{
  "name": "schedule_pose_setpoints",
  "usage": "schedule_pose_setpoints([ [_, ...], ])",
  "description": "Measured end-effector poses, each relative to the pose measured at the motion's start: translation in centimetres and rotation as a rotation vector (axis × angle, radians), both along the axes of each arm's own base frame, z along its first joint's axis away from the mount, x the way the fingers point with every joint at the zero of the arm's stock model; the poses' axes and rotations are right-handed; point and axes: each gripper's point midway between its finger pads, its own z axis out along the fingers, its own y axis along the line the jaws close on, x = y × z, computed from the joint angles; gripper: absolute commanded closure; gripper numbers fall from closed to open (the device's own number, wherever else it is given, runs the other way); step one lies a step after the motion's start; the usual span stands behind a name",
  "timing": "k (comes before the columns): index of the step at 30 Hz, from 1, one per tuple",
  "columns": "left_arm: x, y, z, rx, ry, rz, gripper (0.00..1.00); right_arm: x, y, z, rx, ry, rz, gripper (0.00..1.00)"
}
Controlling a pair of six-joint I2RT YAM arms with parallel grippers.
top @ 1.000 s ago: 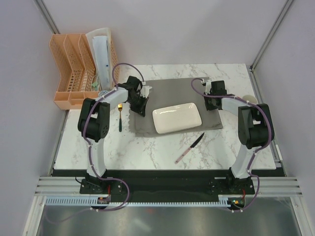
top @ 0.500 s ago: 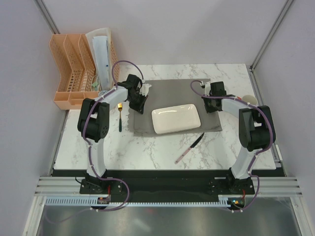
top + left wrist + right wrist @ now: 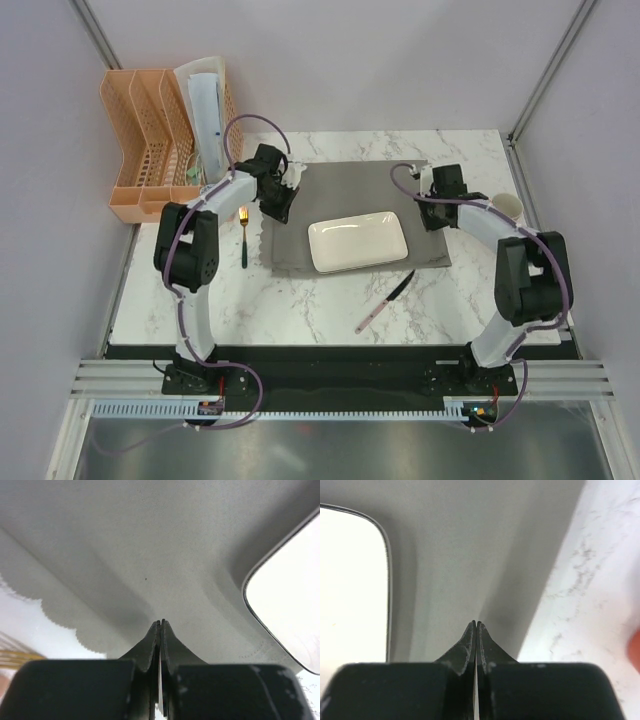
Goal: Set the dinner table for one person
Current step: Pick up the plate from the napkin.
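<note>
The white marble dinner table [image 3: 300, 310] carries a grey scallop-edged placemat [image 3: 350, 190] with a white rectangular plate [image 3: 357, 243] on its near half. My left gripper [image 3: 280, 208] is at the mat's left edge, shut and empty just above the flat cloth. My right gripper [image 3: 435, 217] is at the mat's right edge, also shut and empty above the cloth. A pink-handled knife [image 3: 385, 300] lies on the marble in front of the mat. A gold and green fork [image 3: 243, 238] lies left of the mat.
A cream cup [image 3: 508, 205] stands near the table's right edge, beside my right arm. An orange file rack [image 3: 150, 140] holding a white package stands off the table's far left corner. The plate's corner shows in both wrist views [image 3: 290, 610] [image 3: 350, 580].
My left gripper has moved a little toward the far edge along the mat's left side. My right arm's elbow has swung out to the right. The plate has shifted slightly left.
</note>
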Motion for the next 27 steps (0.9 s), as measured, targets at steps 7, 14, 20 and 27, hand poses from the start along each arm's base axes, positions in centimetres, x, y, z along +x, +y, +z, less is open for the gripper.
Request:
schedule_pose_setpoints([
  [7, -1.3, 0.4, 8.6, -0.044, -0.140, -0.010, 0.33, -1.7, -0.2, 11.2, 0.020, -0.213, 0.027, 0.39],
  [14, -9.2, -2.6, 11.6, -0.277, 0.105, -0.137, 0.00, -5.4, 4.7, 15.2, 0.248, -0.089, 0.231, 0.19],
  [20, -12.5, -4.9, 8.3, -0.414, 0.408, -0.164, 0.00, -7.8, 7.0, 8.5, 0.360, 0.237, 0.286, 0.27],
  [27, -13.1, -5.7, 5.0, -0.462, 0.558, -0.161, 0.00, -7.7, 7.3, 5.1, 0.376, 0.324, 0.288, 0.35],
])
